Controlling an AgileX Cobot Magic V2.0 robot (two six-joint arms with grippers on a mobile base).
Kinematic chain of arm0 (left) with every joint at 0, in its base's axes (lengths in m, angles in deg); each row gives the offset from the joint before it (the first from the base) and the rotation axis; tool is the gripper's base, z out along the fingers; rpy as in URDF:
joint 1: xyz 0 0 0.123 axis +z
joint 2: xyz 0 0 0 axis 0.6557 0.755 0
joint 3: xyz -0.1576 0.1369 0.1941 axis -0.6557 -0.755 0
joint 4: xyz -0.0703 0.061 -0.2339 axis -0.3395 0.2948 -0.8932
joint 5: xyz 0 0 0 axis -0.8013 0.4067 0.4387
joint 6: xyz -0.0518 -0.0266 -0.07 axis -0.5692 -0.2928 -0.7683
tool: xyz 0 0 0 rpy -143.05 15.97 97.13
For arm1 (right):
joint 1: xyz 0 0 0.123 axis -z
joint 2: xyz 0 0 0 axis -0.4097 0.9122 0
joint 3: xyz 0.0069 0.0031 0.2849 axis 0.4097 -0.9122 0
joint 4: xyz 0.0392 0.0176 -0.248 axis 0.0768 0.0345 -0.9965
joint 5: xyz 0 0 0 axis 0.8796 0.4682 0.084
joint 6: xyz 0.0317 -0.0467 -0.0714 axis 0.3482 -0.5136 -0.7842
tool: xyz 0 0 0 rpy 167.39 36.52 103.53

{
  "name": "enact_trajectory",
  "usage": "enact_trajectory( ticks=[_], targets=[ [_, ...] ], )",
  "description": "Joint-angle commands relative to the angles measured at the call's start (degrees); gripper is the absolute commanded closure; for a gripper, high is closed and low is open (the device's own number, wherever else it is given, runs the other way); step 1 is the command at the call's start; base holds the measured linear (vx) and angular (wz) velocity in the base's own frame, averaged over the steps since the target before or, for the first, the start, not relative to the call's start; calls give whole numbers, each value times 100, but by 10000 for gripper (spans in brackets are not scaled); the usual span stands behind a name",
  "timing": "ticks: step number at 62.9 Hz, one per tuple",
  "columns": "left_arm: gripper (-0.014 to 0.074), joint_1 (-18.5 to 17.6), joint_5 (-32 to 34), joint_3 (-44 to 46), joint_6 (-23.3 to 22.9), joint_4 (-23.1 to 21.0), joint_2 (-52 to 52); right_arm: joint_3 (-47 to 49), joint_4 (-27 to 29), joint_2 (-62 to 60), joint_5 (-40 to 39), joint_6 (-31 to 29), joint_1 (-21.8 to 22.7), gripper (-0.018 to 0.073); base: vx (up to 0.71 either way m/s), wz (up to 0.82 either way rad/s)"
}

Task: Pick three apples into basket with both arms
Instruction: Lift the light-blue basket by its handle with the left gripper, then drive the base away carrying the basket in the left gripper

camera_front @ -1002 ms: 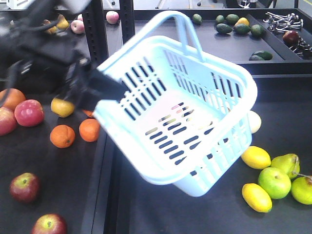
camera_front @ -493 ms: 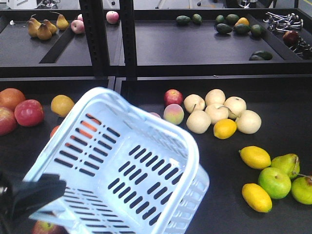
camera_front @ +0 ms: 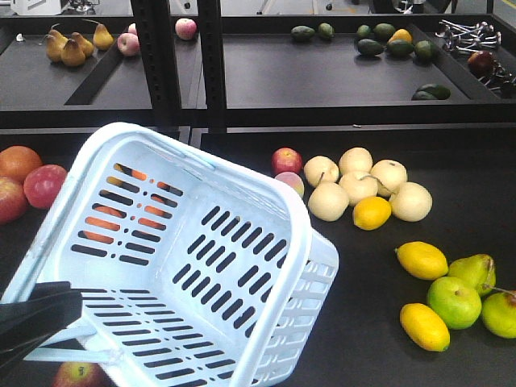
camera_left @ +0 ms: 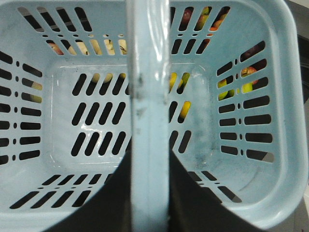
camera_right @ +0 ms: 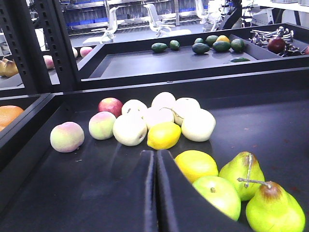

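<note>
The pale blue basket point(camera_front: 286, 298) hangs tilted over the lower left of the front view, its opening facing the camera and nothing inside it. My left gripper point(camera_front: 36, 318) is at its lower-left corner. In the left wrist view this gripper point(camera_left: 149, 164) is shut on the basket's handle point(camera_left: 149, 72), above the bare slotted basket point(camera_left: 285, 87). One dark red apple point(camera_front: 76, 375) peeks out under the basket at the bottom edge. My right gripper point(camera_right: 155, 157) is shut with nothing in it, low over the black shelf beside a lemon point(camera_right: 195, 165).
Red fruits point(camera_front: 48, 185) and an orange point(camera_front: 16, 161) lie at the left. Pale round fruits point(camera_front: 359, 185), a red apple point(camera_front: 286, 160) and lemons point(camera_front: 423, 260) lie at centre right, green apples and pears point(camera_front: 455, 300) at far right. Black uprights point(camera_front: 211, 64) divide the upper shelves.
The basket swung from high at the centre down to the lower left, then tipped up slightly. The left arm dropped from the upper left to the bottom-left corner.
</note>
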Motion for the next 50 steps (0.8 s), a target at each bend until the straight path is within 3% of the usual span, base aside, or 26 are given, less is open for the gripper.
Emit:
enact_trajectory(
  ticks=[1, 50],
  targets=[
    [604, -16, 491, 170, -23, -284, -17, -77, -72, -73, -439, 3, 36, 566, 0, 0],
    [604, -16, 489, 170, -24, -284, -10, -77, -72, -73, -439, 3, 36, 566, 0, 1]
  ],
)
